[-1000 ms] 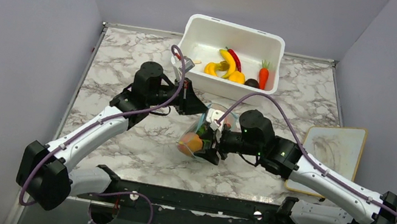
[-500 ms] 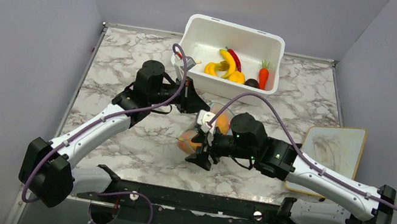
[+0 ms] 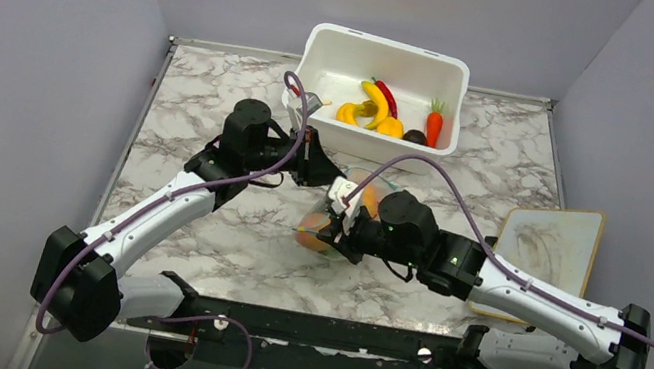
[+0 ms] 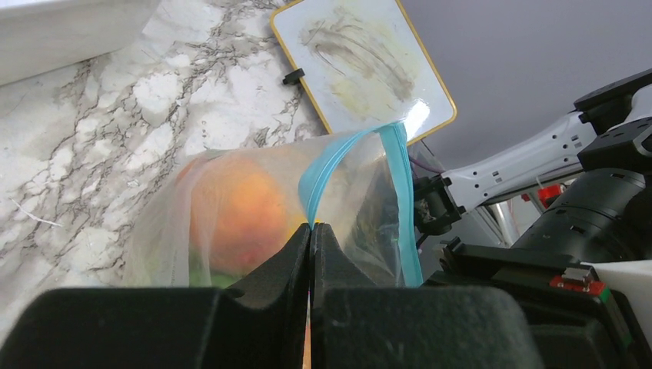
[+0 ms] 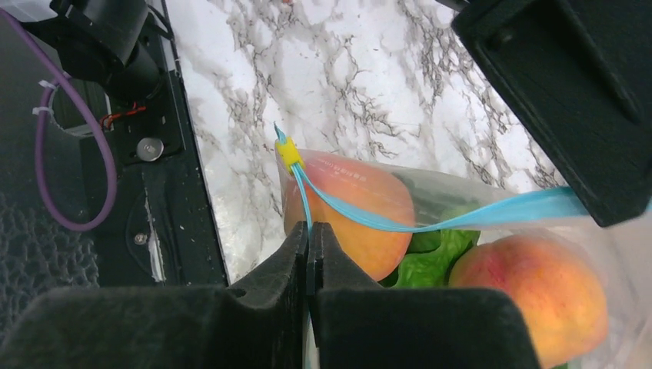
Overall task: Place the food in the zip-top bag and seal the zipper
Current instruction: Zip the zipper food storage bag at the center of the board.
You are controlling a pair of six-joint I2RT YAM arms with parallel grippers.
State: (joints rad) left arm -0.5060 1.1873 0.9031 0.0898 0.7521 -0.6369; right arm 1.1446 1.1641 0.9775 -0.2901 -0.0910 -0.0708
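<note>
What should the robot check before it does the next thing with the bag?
1. Left gripper shut on zipper: ok.
2. Right gripper shut on zipper: ok.
3. Peaches and lettuce inside bag: ok.
4. Zipper sealed: not ok; its two strips spread apart from the yellow slider.
5. Bag resting on the table: cannot tell.

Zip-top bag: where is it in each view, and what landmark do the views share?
Top external: zip-top bag mid-picture.
Left wrist: mid-frame, just above the shut left gripper.
Right wrist: lower right, pinched by the right gripper.
Shared landmark: the marble table.
</note>
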